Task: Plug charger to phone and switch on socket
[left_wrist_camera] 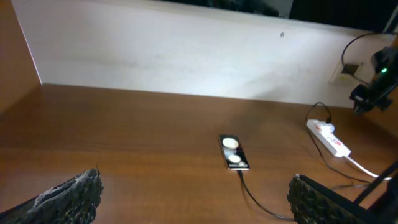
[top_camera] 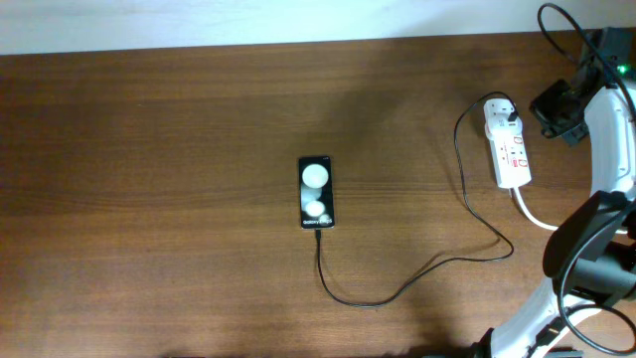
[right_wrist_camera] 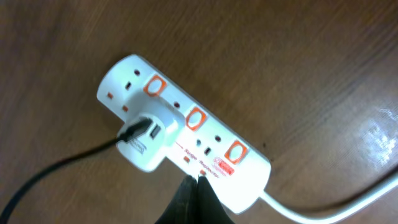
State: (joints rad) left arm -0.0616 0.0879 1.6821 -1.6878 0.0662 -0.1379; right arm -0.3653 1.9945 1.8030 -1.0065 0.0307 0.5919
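**Item: phone** (top_camera: 316, 192). Lying flat, screen up, in the middle of the worktop (top_camera: 149, 199). The charger (top_camera: 397, 288) cable is running from its lower end in a loose curve across to the socket (top_camera: 509, 149) near the right edge, with the white plug head (right_wrist_camera: 149, 140) sitting in the strip. The connector is looking seated at the phone, though it is too small to confirm.

**Item: right tool** (right_wrist_camera: 194, 185). Fingers pinched together, gripping nothing. The tip is hanging well above the table, off to the right of the strip, short of the three orange rocker switches (right_wrist_camera: 195, 117). Contact: none.

**Item: left tool** (left_wrist_camera: 195, 186). Spread wide, empty, well apart from everything.

**Hazards, as I am judging them:**
- The tip is not yet over a rocker, and a push on the casing risks skidding or tilting the strip.
- A sliding strip would be tugging the cable and could unseat the connector at the phone.
- Three matching rockers are inviting a press on the wrong one.
- A narrow closed tip could be slipping off a rocker's slope.
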